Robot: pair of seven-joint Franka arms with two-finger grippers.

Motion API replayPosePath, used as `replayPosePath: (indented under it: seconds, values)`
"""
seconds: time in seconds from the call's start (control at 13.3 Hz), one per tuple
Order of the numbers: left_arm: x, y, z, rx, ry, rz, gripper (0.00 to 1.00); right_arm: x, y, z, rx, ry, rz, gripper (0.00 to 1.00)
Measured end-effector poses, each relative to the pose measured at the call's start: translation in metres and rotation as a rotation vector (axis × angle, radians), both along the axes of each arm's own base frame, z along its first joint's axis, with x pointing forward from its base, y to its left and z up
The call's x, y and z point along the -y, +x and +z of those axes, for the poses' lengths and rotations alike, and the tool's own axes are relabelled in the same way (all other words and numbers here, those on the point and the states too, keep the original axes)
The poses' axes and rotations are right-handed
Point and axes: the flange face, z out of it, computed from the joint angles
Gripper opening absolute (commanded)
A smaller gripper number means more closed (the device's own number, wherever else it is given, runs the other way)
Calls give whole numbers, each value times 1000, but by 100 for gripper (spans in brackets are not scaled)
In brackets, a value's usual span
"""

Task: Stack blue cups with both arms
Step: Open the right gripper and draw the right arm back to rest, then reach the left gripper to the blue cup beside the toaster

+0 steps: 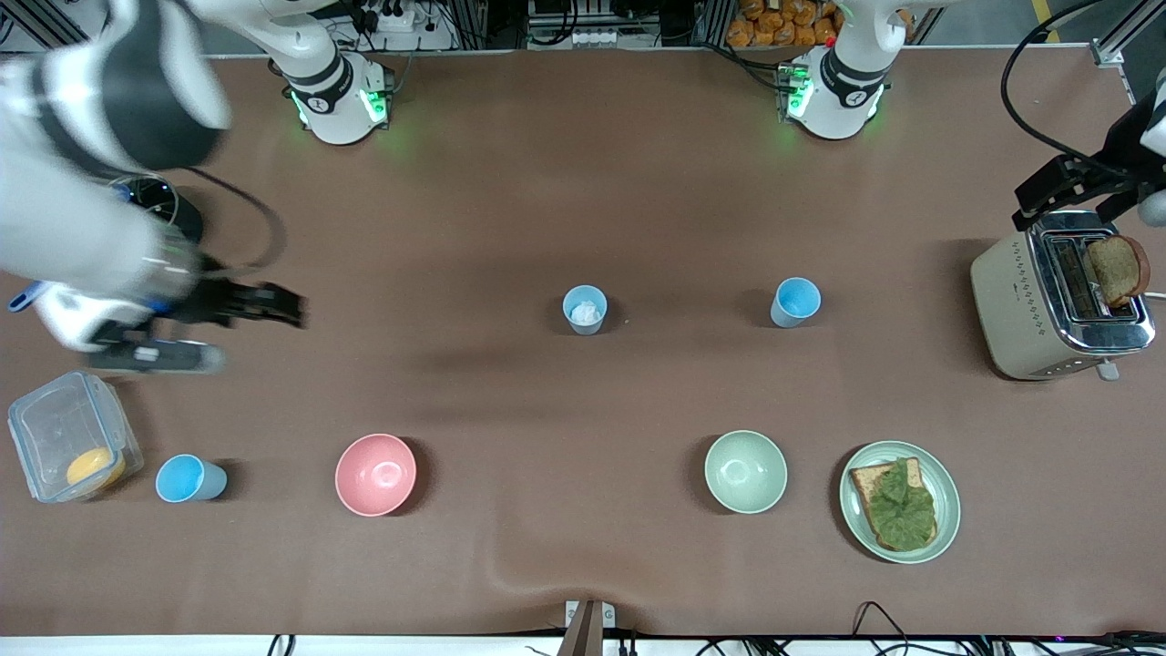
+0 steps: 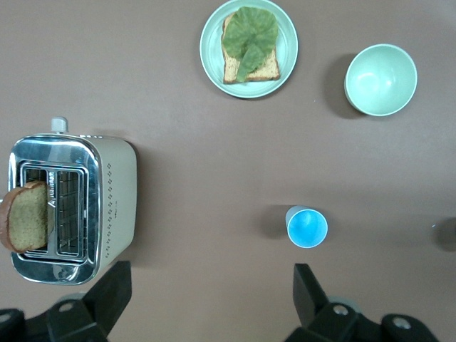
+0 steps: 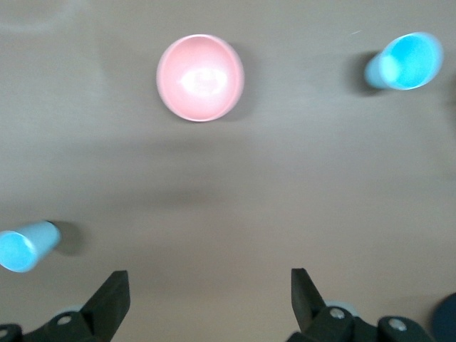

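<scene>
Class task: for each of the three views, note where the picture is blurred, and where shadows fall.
Front view: the right gripper and its arm are motion-smeared; the cups cast soft shadows. Left wrist view: sharp, with a crisp toaster and blue cup. Right wrist view: blurred throughout, the pink bowl soft-edged.

Open cloth around middle cups (image 1: 584, 310)

High front view, two down-facing wrist views

Even overhead lighting is falling across the table (image 1: 583, 182), casting soft short shadows beside each object. The right arm (image 1: 100, 164) at the front view's upper left is smearing with motion blur; the right wrist view is blurring throughout
</scene>
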Motion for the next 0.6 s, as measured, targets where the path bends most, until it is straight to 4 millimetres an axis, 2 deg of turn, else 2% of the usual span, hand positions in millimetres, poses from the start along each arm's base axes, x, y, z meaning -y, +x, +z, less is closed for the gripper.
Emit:
replayPosePath:
  seconds: [0.15, 0.23, 0.3, 0.45, 0.6]
  values:
    - [4, 10, -20, -36, -3, -8, 100, 61, -22, 10, 13, 5, -35, 100]
    - [7, 14, -26, -47, -4, -13, 100, 77, -32, 16, 24, 2, -52, 100]
    - [10, 16, -30, -53, -6, -18, 100, 86, -40, 22, 43, -14, -61, 100]
    - [22, 20, -41, -49, -8, -41, 100, 84, -55, 31, 58, -50, -48, 100]
    - [33, 25, -74, -48, -8, -60, 100, 76, -59, 32, 58, -62, -31, 100]
